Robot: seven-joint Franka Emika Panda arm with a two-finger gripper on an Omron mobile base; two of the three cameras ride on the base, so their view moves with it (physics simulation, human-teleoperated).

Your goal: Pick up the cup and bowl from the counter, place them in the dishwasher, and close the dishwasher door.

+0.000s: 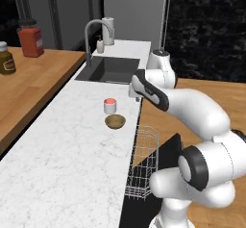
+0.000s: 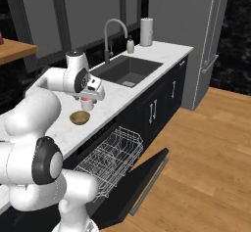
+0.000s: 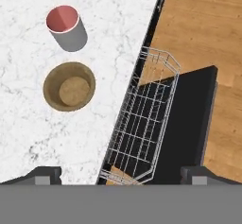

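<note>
White marble counter (image 1: 62, 150) with the faint grey veins is carrying both task items right now, and they're sitting close to its front edge, the one running above the dishwasher. That's the small short white cup with the red-pink inside (image 3: 66, 27) and the shallow round tan-brown wood-look bowl (image 3: 69, 86), standing just beside each other but not touching, cup on the sink side, bowl next to it.

Gripper (image 3: 120, 176) is hanging above the counter's front edge with its jaws spread wide and nothing between them. In the hand view the two dark fingertips (image 3: 45, 175) are poking up at the bottom, one over the marble and one over the black drop-down dishwasher door (image 3: 189, 119), so the hand is straddling the edge.

What I think the next move is hinging on: both items are lying off to the counter side of the hand, away from the open dishwasher. The bowl is looking nearer to the gripper than the cup, and the cup is sitting just past it. So my guess is the hand is needing to shift inward over the marble and drop down, with the bowl being the shorter reach.

Meanwhile the black under-counter dishwasher (image 2: 105, 177) is standing open, its white wire rack (image 2: 110, 157) pulled out over the lowered door and looking empty. So nothing's loaded yet, I'd say this is the very start of the first pick.
</note>
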